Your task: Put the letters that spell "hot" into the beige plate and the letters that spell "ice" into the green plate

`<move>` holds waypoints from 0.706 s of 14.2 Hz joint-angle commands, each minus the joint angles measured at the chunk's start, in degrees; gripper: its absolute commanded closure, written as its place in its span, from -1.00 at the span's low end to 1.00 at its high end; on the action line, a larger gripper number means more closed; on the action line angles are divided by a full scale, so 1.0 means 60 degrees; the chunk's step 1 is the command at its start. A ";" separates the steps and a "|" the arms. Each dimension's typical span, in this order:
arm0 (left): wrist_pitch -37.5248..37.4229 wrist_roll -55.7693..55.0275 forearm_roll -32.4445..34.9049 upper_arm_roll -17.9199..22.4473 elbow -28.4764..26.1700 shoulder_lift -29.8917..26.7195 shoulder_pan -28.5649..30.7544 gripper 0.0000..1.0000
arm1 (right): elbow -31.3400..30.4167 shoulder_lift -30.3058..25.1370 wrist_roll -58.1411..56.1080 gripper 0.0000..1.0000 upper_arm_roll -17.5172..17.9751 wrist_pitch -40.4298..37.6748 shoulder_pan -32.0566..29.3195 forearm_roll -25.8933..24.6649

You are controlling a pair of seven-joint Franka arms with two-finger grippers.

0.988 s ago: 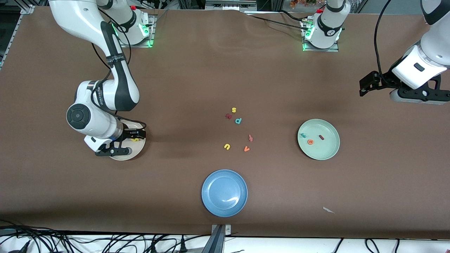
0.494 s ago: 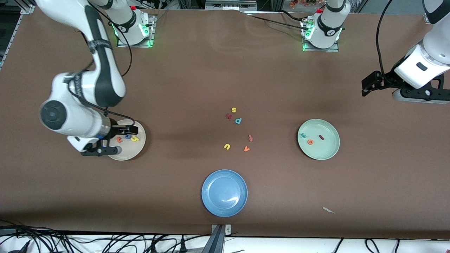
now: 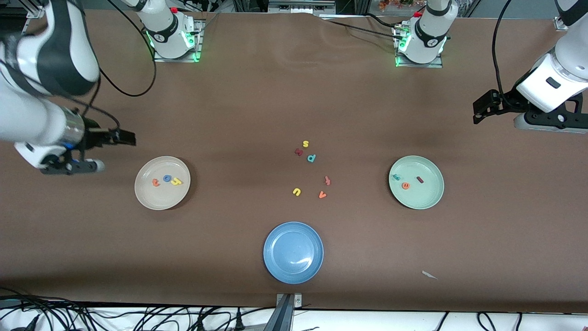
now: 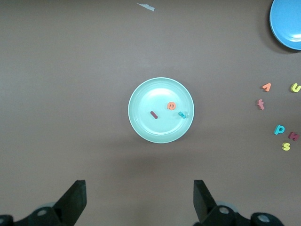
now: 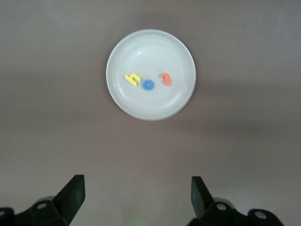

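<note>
Front view: h, o, t (image 3: 166,180) sit plated, ice (image 3: 406,181) too, both jaws spread empty; any stray sweep risks scattering them.

A brown table surface (image 3: 285,92) fills nearly the whole frame, with a white strip carrying black cables (image 3: 138,317) along the bottom edge, metal framing (image 3: 27,9) in the upper left corner, and dark equipment along the top edge.

Brown table (image 3: 257,92): three plates, loose letters
</note>
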 commanded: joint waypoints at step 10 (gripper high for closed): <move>-0.0220 0.0178 0.0255 -0.0023 0.0329 0.0157 -0.0022 -1.00 | 0.0212 -0.1495 0.0128 -1.00 0.0190 -0.0395 -0.0222 -0.0252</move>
